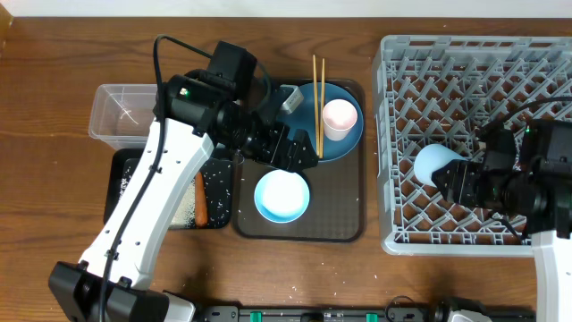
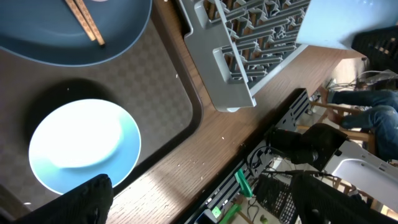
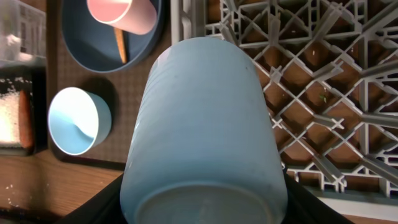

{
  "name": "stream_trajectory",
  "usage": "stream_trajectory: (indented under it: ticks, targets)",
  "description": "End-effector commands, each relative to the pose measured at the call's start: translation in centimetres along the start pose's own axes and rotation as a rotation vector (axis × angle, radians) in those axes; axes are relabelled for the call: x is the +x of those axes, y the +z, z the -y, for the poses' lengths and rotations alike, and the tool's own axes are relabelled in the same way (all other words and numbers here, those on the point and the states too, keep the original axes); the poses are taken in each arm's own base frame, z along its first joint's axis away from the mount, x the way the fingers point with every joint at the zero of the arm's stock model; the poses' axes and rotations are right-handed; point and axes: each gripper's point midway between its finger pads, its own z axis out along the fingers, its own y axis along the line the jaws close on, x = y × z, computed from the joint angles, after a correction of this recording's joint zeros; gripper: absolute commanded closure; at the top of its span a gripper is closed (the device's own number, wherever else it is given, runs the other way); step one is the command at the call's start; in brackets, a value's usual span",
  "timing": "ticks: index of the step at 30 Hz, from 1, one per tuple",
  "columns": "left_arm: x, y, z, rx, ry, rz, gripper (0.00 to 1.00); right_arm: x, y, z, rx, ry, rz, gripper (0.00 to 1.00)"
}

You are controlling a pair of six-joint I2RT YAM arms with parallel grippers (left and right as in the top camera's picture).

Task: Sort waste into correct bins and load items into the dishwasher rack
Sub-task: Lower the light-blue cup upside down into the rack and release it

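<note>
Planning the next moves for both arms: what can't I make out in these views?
Overhead: left arm covers the middle of the black tray; contents of the clear tub too small to name.
Right wrist: light blue cup hides the dishwasher rack floor beneath it.
Left wrist: top edge cuts off blue plate and chopsticks.

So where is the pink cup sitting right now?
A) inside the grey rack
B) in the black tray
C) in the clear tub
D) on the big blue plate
D: the pink cup stands on the blue plate, which lies on the brown tray.
</note>
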Motion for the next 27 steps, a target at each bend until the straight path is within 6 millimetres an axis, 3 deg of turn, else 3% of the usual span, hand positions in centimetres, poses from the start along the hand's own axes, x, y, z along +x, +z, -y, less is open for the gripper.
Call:
stream_trajectory:
  ticks: [1,22,27]
  targets:
    - [0.1,-0.1,0.0,-0.008,0.001,0.002,0.05,0.1,0.6,0.2,0.005,-0.031,-0.025,0.5]
    - [0.1,-0.1,0.0,-0.008,0.001,0.002,0.0,3.0,6.2,2.4,0.084,0.005,-0.169,0.51]
    - [0.1,-0.1,0.0,-0.008,0.002,0.002,0.0,3.6,6.6,2.6,0.086,0.022,-0.184,0.5]
